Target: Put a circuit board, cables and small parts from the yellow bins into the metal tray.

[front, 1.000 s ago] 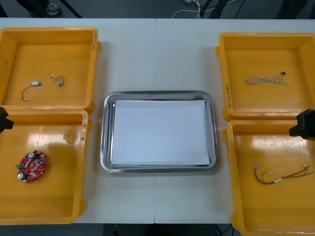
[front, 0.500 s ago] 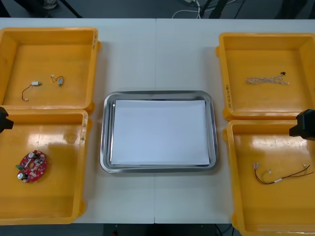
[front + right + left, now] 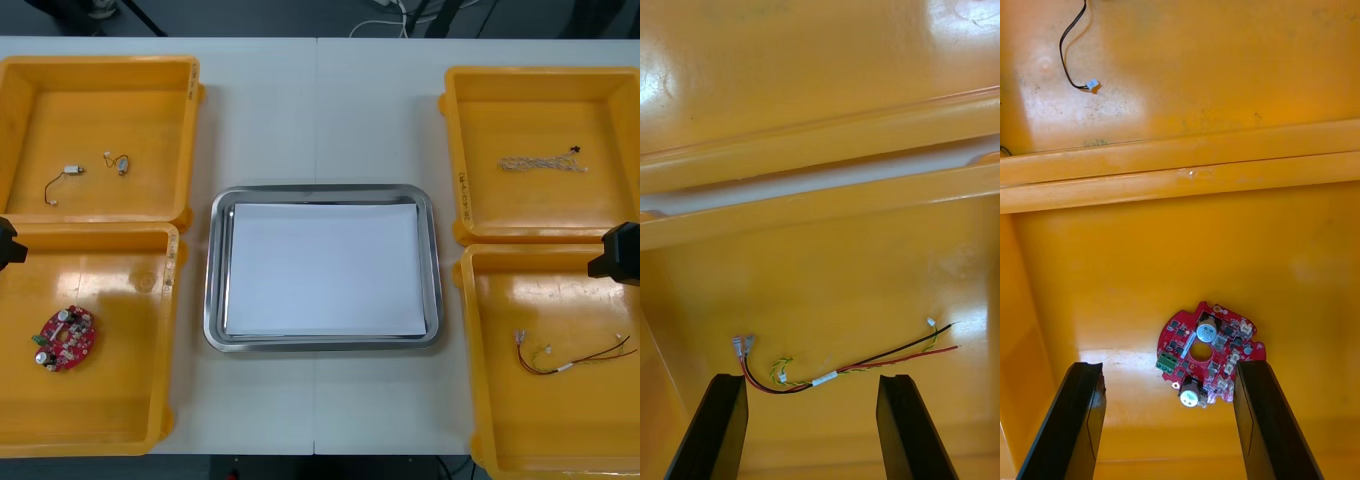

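Front view: a metal tray (image 3: 325, 192), white inside with nothing in it, lies in the middle of the light table (image 3: 320, 110), between four yellow bins.

The near left bin (image 3: 100, 440) holds a round red circuit board (image 3: 66, 338), flat on its floor towards the outer side. The far left bin (image 3: 100, 62) holds two small metal parts (image 3: 72, 171), each with a thin wire. One lies close to the other (image 3: 121, 164).

On the right, the far bin (image 3: 540, 74) holds a twisted whitish cable (image 3: 540, 163) stretched across its floor. The near bin (image 3: 475, 400) holds a red, yellow and black cable (image 3: 570, 357) with small white plugs.

In the left wrist view, the left hand (image 3: 1169, 366) is over the near left bin. Its fingers (image 3: 1084, 412) are spread and hold nothing, and the circuit board (image 3: 1208, 352) lies on the floor between and beyond them.

In the right wrist view, the right hand (image 3: 811, 379) is over the near right bin. Its fingers (image 3: 899, 427) are likewise spread and empty, and the red, yellow and black cable (image 3: 842, 367) lies across the floor just beyond the tips.
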